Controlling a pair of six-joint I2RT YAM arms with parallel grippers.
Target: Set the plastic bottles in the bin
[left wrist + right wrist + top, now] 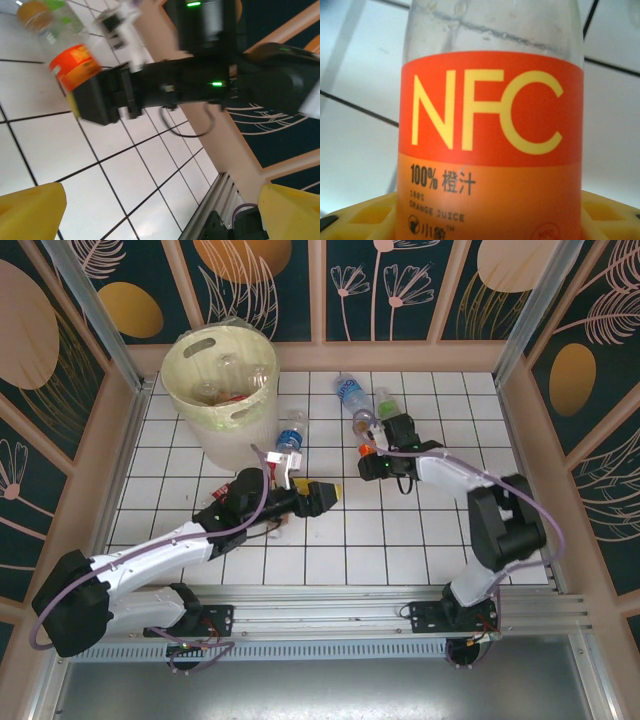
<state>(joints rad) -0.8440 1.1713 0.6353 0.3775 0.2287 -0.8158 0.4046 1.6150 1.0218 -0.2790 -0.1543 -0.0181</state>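
The pale bin [222, 390] stands at the back left with several plastic bottles lying inside. An orange-label bottle [364, 430] marked NFC [490, 150] is being lifted off the tiles with my right gripper [369, 448] shut around its labelled middle, the yellow fingers [362, 215] pressed against both its sides. The same bottle [70, 60] appears in the left wrist view. A blue-label bottle [290, 436] lies beside the bin, another [348, 391] lies farther back, and a green-labelled one [385, 403] sits next to it. My left gripper [322, 496] [160, 215] hangs open over bare tiles.
The right arm [200, 85] stretches across the tiles ahead of my left gripper. Something red [226, 486] pokes out from under the left arm. Beige walls [520, 430] and metal posts ring the white tiled floor [330, 560].
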